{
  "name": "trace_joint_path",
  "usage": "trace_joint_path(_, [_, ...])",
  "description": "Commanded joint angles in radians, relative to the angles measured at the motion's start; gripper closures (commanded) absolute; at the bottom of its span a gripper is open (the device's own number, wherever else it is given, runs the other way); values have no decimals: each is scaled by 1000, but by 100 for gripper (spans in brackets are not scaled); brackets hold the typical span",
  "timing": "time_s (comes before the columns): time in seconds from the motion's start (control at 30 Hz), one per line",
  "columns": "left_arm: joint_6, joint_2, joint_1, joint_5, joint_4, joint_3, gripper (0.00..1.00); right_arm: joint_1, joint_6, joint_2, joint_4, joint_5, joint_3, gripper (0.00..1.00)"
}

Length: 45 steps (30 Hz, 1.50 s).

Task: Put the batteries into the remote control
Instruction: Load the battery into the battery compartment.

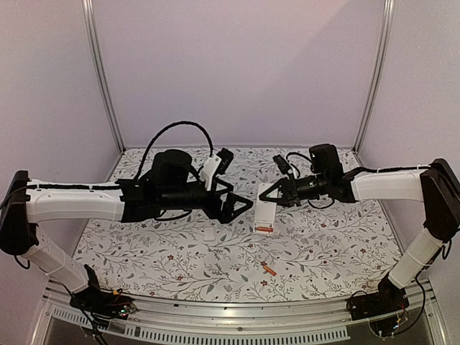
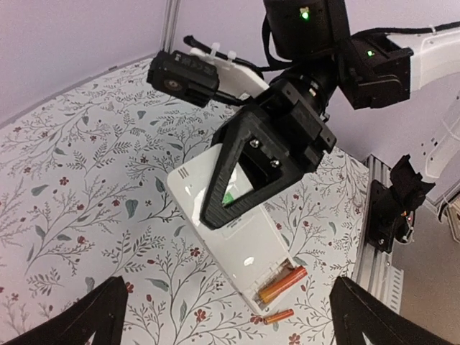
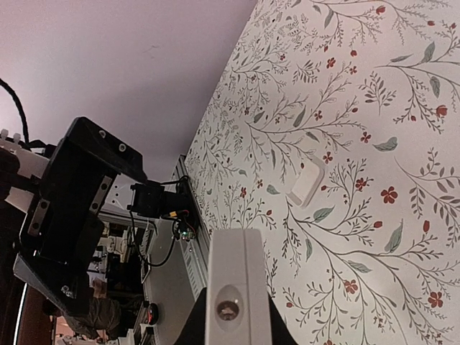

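Right tool (image 1: 277, 192) clamped on remote control (image 2: 241, 241); left tool (image 1: 241, 208) apart; one battery (image 2: 282, 282) in recess (image 2: 267, 273).

- Slim white rectangular plastic remote control (image 1: 265, 212): raised off the floral table (image 1: 144, 237), tilted, back face up, battery recess open at its lower end.
- Thin orange cylindrical battery (image 2: 282, 282): seated lengthwise in the recess.
- Second orange battery (image 1: 269, 270): lying loose on the table, below the remote control's lower end.
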<state>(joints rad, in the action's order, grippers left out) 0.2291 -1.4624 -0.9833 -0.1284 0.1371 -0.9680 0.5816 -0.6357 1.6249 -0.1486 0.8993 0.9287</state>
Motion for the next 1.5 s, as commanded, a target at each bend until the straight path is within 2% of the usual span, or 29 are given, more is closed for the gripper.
trace_joint_path(0.0, [259, -31, 25, -177, 37, 47, 0, 4, -17, -2, -26, -12, 50, 100])
trace_joint_path(0.1, [343, -86, 26, -225, 90, 45, 1, 4, -26, 3, -29, -16, 63, 100])
trace_joint_path(0.17, [392, -117, 23, -234, 128, 46, 5, 3, -32, 6, -31, -20, 68, 100])
trace_joint_path(0.33, [440, -173, 12, -230, 169, 29, 9, 3, -42, 10, -31, -23, 70, 100])
trace_joint_path(1.07, [430, -284, -35, -273, 168, -71, 10, 5, -50, 23, -31, -25, 71, 100])
trace_joint_path(1.47, [435, -314, -38, -288, 168, -97, 25, 4, -48, 20, -30, -24, 68, 100])
